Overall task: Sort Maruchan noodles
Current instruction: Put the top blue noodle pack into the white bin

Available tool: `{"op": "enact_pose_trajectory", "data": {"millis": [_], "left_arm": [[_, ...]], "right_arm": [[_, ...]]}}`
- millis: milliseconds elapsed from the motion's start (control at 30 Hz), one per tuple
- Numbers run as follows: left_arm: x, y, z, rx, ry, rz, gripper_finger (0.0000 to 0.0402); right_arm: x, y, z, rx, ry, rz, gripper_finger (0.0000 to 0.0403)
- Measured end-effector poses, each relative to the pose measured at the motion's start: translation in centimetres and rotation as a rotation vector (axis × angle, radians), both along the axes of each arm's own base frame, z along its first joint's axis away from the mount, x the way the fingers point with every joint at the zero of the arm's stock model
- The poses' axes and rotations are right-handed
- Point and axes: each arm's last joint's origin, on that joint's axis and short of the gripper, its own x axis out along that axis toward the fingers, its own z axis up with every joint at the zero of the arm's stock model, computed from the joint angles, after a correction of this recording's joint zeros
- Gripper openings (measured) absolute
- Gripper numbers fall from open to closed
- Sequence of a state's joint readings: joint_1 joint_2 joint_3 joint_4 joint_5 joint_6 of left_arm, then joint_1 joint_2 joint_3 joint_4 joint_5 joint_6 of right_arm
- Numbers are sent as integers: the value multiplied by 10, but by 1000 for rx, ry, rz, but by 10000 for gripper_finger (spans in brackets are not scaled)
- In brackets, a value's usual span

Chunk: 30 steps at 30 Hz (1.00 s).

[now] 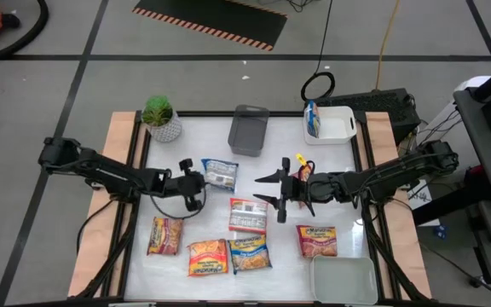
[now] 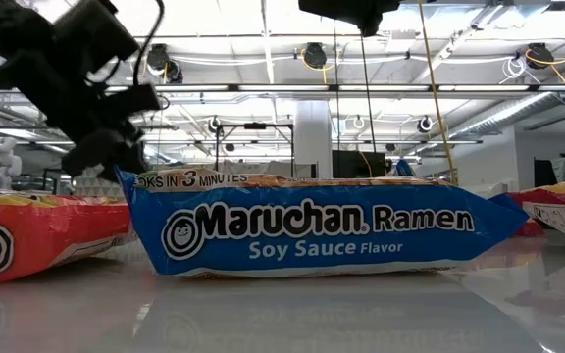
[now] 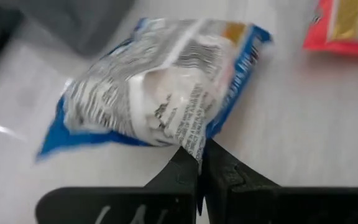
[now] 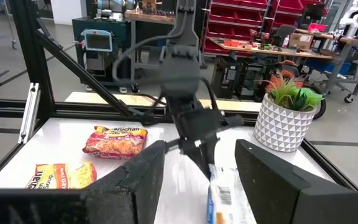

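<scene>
On the white table (image 1: 339,213), seven ramen packets lie scattered between the two arms, with a grey tray (image 1: 248,130) and a white tray (image 1: 335,124) at the far edge and a third tray (image 1: 343,280) at the near right corner. Left arm: stretched low across the table from the left, its left gripper (image 3: 199,163) closed tight on the crimped end seal of the blue-and-white packet (image 1: 220,174), which lies label-down near the grey tray. Such packets look light and glossy, with crinkly film over a brittle noodle block; the flat seal flap is the sensible hold, since squeezing the body would probably crush it or let it slip. Right arm: reaching in from the right, the right gripper (image 1: 273,189) hovers with fingers apart and empty above the red-and-white packet (image 1: 248,215).
</scene>
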<state>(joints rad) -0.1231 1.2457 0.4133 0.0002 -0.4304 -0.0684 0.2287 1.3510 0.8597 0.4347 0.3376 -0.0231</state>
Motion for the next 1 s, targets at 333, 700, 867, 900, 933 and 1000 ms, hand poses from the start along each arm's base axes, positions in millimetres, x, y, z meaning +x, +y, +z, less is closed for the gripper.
{"op": "enact_pose_trajectory", "data": {"millis": [333, 700, 867, 900, 933, 1000], "left_arm": [[-16, -21, 36, 260, -159, -15, 5], [-29, -40, 63, 438, -310, 26, 5], [-29, -50, 72, 496, -361, -9, 5], [-29, -51, 73, 504, -365, -18, 5], [-29, -52, 74, 511, -368, -23, 5], [-29, -53, 75, 524, -368, -31, 5]], "right_arm": [[0, 0, 0, 30, -5, -4, 192], [1, 0, 8, 109, -95, -8, 192], [1, 0, 7, 117, -93, -9, 192], [2, 0, 7, 122, -92, -10, 192], [2, 1, 6, 121, -85, -9, 192], [1, 2, 5, 119, -74, -5, 192]]}}
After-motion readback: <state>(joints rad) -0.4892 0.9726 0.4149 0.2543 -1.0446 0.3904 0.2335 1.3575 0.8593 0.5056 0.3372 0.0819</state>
